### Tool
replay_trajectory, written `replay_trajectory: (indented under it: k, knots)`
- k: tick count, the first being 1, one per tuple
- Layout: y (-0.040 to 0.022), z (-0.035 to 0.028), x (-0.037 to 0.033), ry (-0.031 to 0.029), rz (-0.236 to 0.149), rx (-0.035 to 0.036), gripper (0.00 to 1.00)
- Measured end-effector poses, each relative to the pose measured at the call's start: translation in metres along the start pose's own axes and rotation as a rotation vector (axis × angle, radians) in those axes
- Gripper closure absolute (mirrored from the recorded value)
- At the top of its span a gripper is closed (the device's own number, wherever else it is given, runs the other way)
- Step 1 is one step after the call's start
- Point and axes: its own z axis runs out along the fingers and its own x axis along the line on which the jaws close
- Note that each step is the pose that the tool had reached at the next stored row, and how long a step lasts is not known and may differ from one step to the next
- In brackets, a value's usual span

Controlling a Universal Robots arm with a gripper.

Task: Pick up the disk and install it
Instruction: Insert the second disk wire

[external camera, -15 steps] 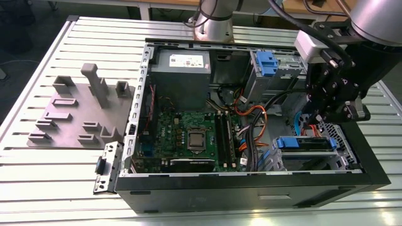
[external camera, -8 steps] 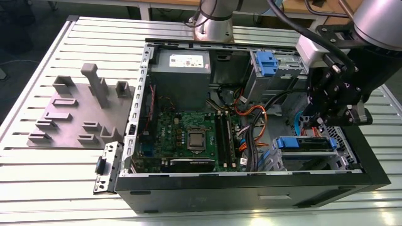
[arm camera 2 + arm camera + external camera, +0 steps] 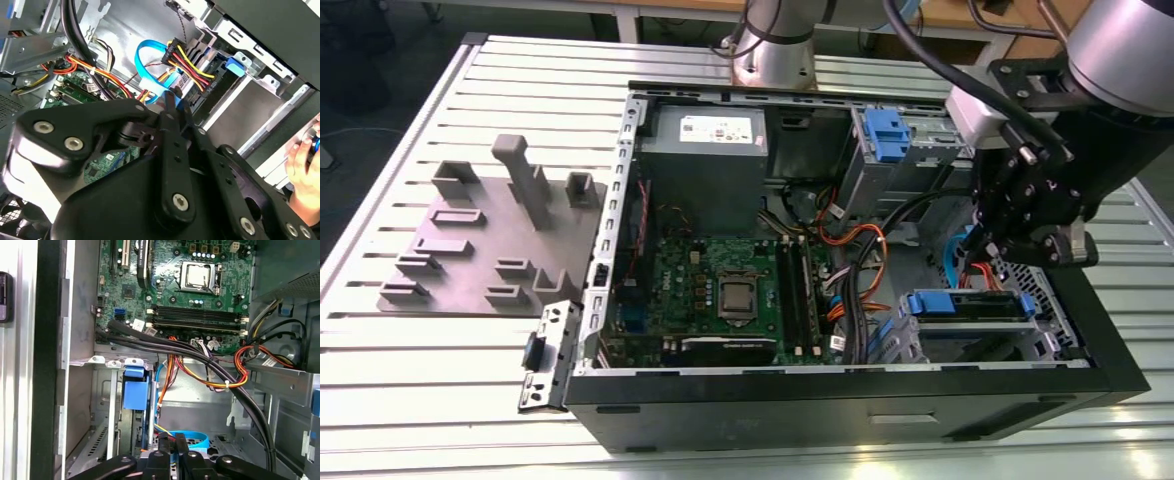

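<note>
We find the disk (image 3: 967,303) lying flat in the lower drive bay of the open computer case (image 3: 854,405), at the exterior view's right. Its blue frame faces the motherboard (image 3: 720,290). It appears seated or nearly seated, but we cannot confirm that it is fully home. The case rests on its side on the slatted bench (image 3: 400,380).

The gripper (image 3: 991,255) hangs inside the case just above that bay and apart from the disk. In both wrist views the fingers (image 3: 167,460) are nearly closed, and no part of the disk lies between them. A blue ribbon cable (image 3: 147,67) and a bundle of red, yellow and black wires (image 3: 187,62) lie close to the fingertips. We cannot tell whether the tips touch any of them.

We judge the pick-up done and the installation at or near its close.

Any further motion here calls for a path clear of the wiring and the bay's sheet-metal edges. It also calls for regard to a person's hand (image 3: 302,162) resting at the case rim in the second wrist view.
</note>
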Motion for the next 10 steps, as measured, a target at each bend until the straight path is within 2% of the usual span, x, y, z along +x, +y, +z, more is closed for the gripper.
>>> replay_trajectory:
  k: [3, 10]
  knots:
    - [0.0, 0.0004, 0.0, -0.012, 0.001, 0.0006, 0.84]
    - [0.0001, 0.0003, 0.0006, -0.0133, 0.001, 0.0007, 0.84]
